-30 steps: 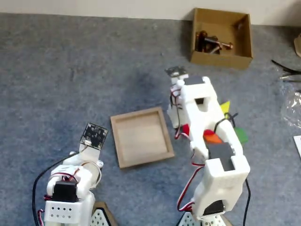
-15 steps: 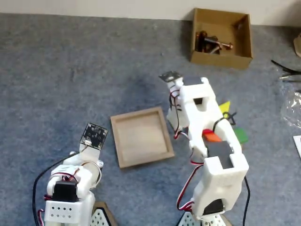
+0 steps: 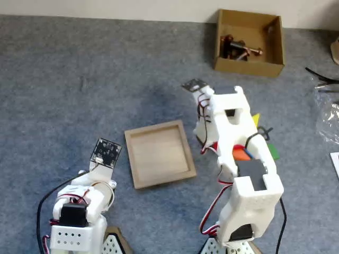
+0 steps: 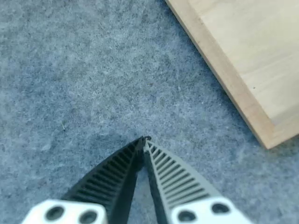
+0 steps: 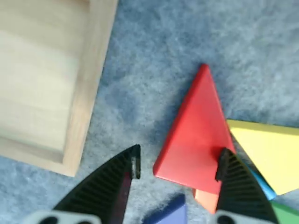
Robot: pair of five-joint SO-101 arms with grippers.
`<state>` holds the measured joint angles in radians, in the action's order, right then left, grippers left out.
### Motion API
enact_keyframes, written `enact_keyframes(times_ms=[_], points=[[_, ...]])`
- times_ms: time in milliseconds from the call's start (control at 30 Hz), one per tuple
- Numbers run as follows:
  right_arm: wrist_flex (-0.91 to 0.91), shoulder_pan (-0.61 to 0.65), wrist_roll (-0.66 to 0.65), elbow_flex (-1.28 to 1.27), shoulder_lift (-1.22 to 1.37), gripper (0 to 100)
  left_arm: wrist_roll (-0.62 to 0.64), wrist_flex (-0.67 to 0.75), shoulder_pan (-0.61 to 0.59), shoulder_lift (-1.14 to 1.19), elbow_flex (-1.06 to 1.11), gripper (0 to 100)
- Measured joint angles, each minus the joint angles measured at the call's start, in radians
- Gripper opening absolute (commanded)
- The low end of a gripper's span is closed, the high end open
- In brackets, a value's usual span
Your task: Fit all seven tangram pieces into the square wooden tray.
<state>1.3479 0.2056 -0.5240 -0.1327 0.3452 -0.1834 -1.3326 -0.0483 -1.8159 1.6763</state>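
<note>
Right hand [image 5: 177, 164] fingers apart, straddling red triangle [image 5: 196, 135]; tip points away from hand. Tray [image 3: 153, 127] at triangle's 9 o'clock, high view. Left hand [image 4: 145, 140] fingers together.

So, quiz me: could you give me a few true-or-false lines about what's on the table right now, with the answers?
1. The tray has no pieces in it. True.
2. The left tool is wide open. False: it is shut, over the carpet beside the tray.
3. The right tool is open over the red triangle. True.
4. The red triangle lies in the tray. False: it lies on the carpet, outside the tray.
5. The box is empty. False: it holds a few things.
</note>
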Motion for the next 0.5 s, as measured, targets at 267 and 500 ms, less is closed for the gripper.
enact_keyframes(times_ms=[267, 500], points=[[-0.055, 0.0, -0.075, -0.086, -0.009, 23.4, 0.0, 0.0, 0.0, 0.0, 0.0, 1], [-0.078, -0.002, -0.146, -0.104, -0.011, 23.1, 0.0, 0.0, 0.0, 0.0, 0.0, 1]])
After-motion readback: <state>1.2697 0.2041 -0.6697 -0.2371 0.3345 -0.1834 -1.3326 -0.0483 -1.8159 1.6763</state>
